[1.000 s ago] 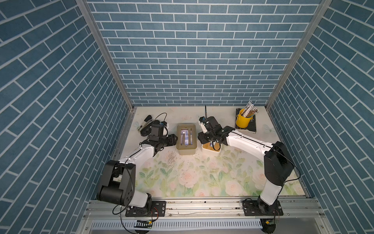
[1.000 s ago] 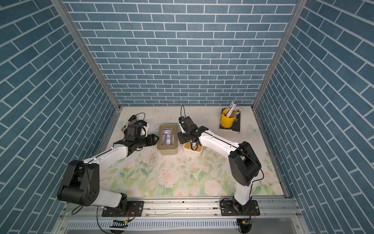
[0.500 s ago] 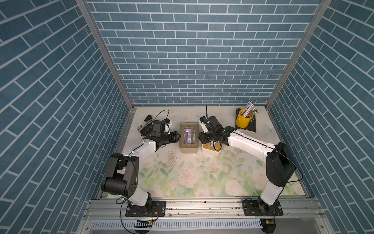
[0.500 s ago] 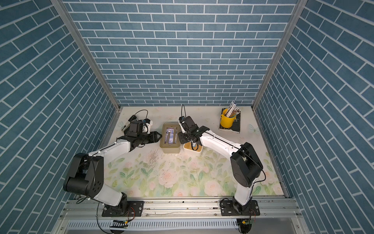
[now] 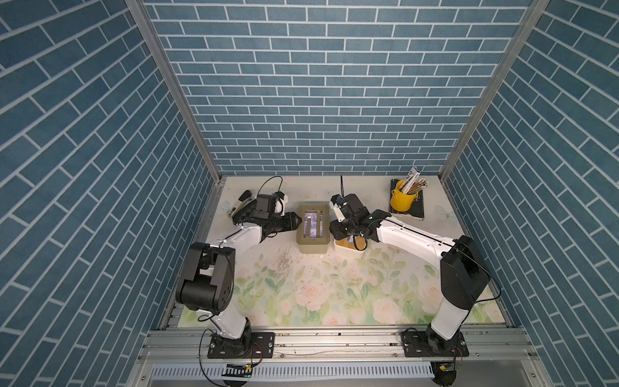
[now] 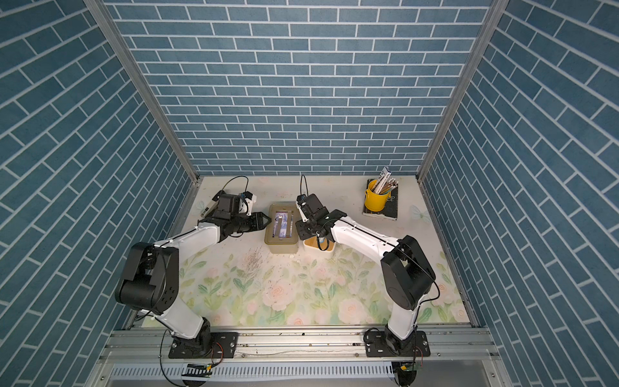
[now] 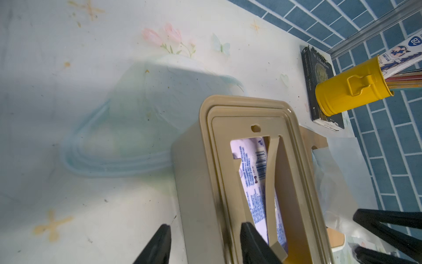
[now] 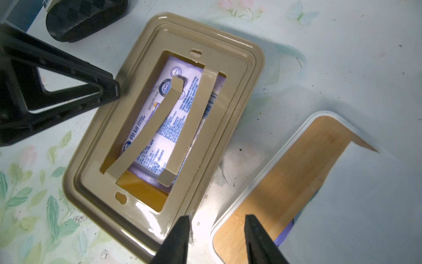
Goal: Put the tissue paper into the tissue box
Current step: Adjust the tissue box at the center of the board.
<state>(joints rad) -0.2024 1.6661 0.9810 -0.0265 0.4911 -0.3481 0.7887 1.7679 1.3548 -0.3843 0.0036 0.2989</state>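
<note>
Tissue paper (image 8: 180,116): a soft pack in glossy purple-white wrapper with blue print. It lay flat inside the tissue box (image 8: 91,150), showing through the rectangular opening and crossed by two flat tan strips (image 8: 146,128), one of them bowed. In both top views the tissue box (image 5: 313,248) (image 6: 281,248) stood mid-table. It was smooth tan plastic with rounded corners, a stepped rim and a small slot at each short end.

My left tool (image 7: 204,228) sat at one long side of the box. Its black wedge-shaped fingers were apart, one outside the wall over the table (image 7: 68,205) and one over the rim, with nothing clamped.

My right tool (image 8: 217,224) was at the opposite side, fingers apart over the gap between the tan box and the white box, one fingertip at the box's corner. It held nothing.

White box: a second box with a bamboo-grain top in a white rounded rim, standing on the table just beside the tan box.

Far right corner: a yellow metal pail (image 5: 400,201) of pencils stood upright on a dark book (image 5: 417,214).

Table cover: pale floral print, speckled with dark crumbs.
</note>
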